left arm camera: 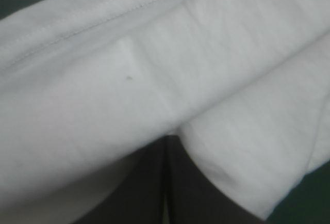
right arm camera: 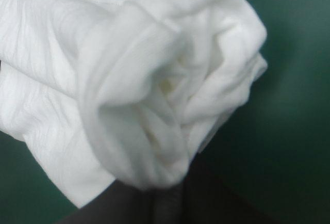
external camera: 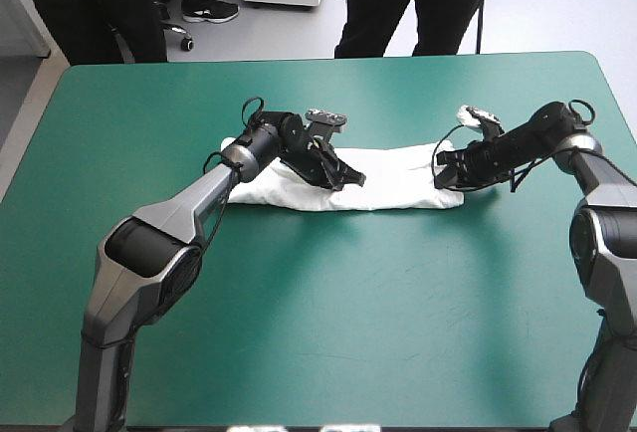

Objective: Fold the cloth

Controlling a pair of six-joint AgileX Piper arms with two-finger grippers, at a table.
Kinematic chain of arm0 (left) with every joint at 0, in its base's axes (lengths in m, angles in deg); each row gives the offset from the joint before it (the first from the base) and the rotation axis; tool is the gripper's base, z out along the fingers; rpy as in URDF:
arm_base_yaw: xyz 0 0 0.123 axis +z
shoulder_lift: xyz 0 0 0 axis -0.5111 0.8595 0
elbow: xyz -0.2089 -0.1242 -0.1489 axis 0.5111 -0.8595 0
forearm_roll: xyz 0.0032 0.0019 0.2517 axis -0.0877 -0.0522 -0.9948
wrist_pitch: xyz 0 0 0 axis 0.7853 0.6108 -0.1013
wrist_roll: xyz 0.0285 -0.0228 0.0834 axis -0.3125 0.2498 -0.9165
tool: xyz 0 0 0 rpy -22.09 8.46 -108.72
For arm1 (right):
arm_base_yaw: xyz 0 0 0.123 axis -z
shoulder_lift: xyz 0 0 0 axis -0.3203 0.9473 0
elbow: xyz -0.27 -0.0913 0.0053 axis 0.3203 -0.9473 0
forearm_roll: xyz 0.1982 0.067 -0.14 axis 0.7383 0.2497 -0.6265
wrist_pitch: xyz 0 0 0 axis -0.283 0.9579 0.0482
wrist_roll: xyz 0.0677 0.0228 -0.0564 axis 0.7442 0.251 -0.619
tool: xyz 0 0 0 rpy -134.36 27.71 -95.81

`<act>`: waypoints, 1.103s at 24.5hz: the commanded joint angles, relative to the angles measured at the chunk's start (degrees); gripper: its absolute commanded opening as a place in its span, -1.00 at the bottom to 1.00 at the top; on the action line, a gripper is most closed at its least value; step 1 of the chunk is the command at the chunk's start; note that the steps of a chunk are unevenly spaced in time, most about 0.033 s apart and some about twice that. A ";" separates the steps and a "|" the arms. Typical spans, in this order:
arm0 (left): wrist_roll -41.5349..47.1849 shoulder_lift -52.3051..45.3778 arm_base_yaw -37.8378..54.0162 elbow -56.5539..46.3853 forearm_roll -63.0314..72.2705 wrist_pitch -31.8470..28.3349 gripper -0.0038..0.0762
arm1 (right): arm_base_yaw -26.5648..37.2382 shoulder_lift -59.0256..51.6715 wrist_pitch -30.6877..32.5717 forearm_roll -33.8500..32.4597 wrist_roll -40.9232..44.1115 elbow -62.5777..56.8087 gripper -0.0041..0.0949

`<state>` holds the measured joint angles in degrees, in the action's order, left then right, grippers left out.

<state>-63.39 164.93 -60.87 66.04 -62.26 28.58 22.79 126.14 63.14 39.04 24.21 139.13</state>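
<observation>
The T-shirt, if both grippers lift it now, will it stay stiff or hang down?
Probably floppy: the T-shirt bunches into soft folds at the right gripper. Its middle would likely sag between that and the left gripper. It looks thin, so probably light.

My left arm [external camera: 184, 208] reaches forward from the near left, forearm angled inward. Left claw [external camera: 343, 175] is held low, its black fingers [left arm camera: 147, 188] meeting in a pointed arch, pinched on the T-shirt [external camera: 398, 188]. My right arm [external camera: 597, 188] bends in from the right. Right claw [external camera: 450, 168] is low and likewise clamped on the fabric.
</observation>
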 commanded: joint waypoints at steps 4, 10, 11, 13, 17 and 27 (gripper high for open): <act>0.37 -2.27 -0.75 0.93 0.99 1.44 -0.95 | -0.03 -2.29 3.26 4.42 -0.69 3.26 -0.94; 0.37 -2.27 -0.75 0.93 0.99 2.06 -0.95 | -0.03 -2.29 9.13 7.44 0.26 10.89 -0.94; 0.37 -2.27 -0.75 0.93 0.99 2.06 -0.95 | -0.14 -2.57 9.13 7.44 0.79 12.03 -0.94; 0.37 -2.27 -0.75 0.93 0.99 2.21 -0.95 | -0.14 -3.36 9.13 7.44 1.25 13.71 -0.94; 0.50 -2.27 -0.75 0.93 0.99 2.18 -0.95 | -0.14 -6.28 9.13 7.33 1.43 15.01 -0.94; 0.50 -2.27 -0.65 0.93 0.99 0.61 -0.95 | -0.26 -7.58 8.98 7.07 1.43 15.07 -0.94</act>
<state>-63.39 164.98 -60.87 66.06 -62.26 28.66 22.49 122.62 70.53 42.99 25.96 152.33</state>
